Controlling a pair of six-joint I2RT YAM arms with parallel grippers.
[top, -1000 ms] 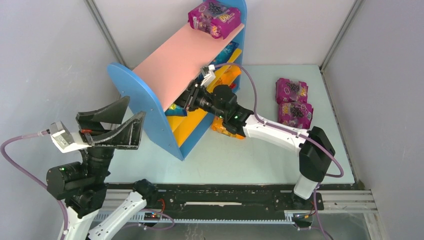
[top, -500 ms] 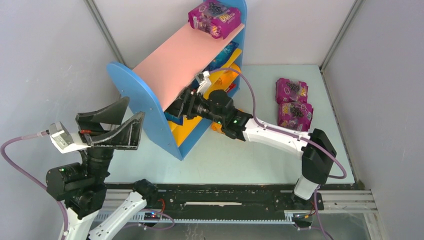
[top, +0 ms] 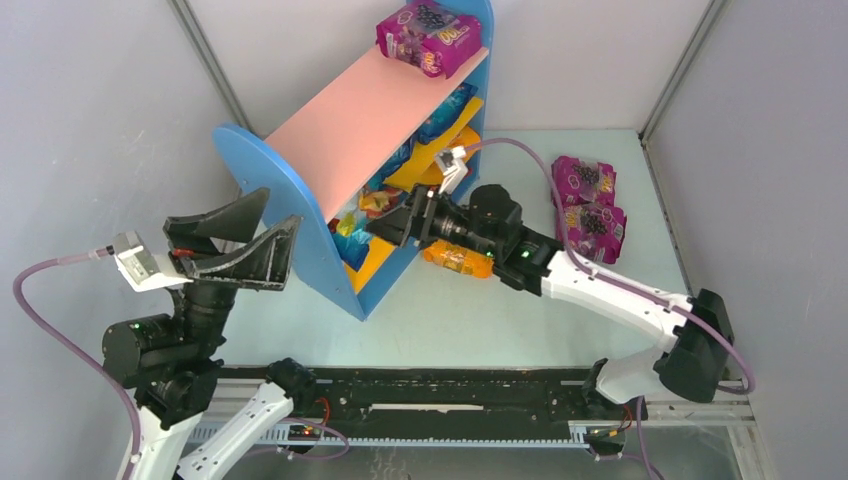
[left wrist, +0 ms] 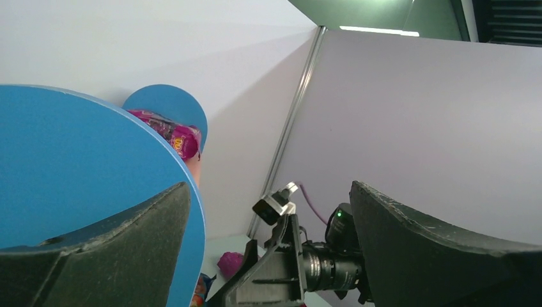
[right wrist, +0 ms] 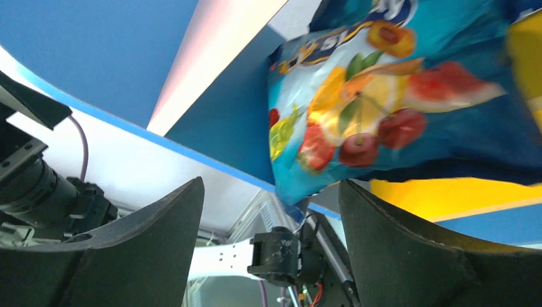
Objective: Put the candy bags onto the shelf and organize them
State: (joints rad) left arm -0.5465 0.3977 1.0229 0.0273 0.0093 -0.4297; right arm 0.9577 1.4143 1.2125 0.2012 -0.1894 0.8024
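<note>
The shelf (top: 330, 130) stands tilted at the back left, with blue side panels, a pink top board and yellow lower boards. One purple candy bag (top: 430, 35) lies on its top board. Blue candy bags (top: 450, 108) fill the tiers, and one blue fruit-printed bag (top: 352, 242) (right wrist: 383, 109) sits at the near end. My right gripper (top: 385, 222) (right wrist: 270, 185) is open just in front of that bag, holding nothing. An orange bag (top: 455, 258) lies on the table under the right arm. Two purple bags (top: 585, 205) lie at the right. My left gripper (top: 282, 208) (left wrist: 268, 192) hangs open and empty beside the shelf's near side panel (left wrist: 64, 173).
Grey walls close the workspace on the left, back and right. The right arm stretches across the table from its base at the near right. A black rail (top: 450, 400) runs along the near edge.
My right gripper has opened, let go of the blue bag inside the shelf and drawn back to the right, out from under the pink board. The left arm has shifted slightly.
</note>
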